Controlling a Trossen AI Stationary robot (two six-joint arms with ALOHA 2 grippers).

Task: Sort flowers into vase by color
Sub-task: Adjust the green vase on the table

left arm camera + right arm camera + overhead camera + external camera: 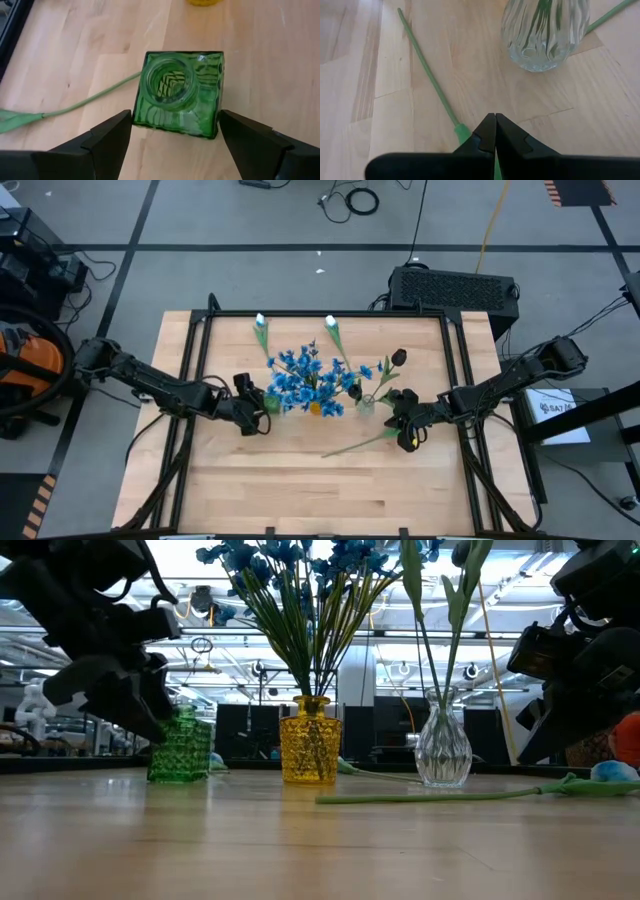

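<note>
My left gripper (pixel 172 142) stands spread wide around the empty green vase (pixel 177 95) at the table's left, touching nothing that I can see; if I close off-centre, a finger could catch a corner and twist or tip it. My right gripper (pixel 495 132) is clenched tight over the loose stem (pixel 427 77) lying just beside the clear vase (pixel 545 32). Whether it pinches that stem I cannot tell, and dragging it could knock that vase.

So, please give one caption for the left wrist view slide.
Open left gripper straddling an empty green vase, a loose stem beside it.
</note>
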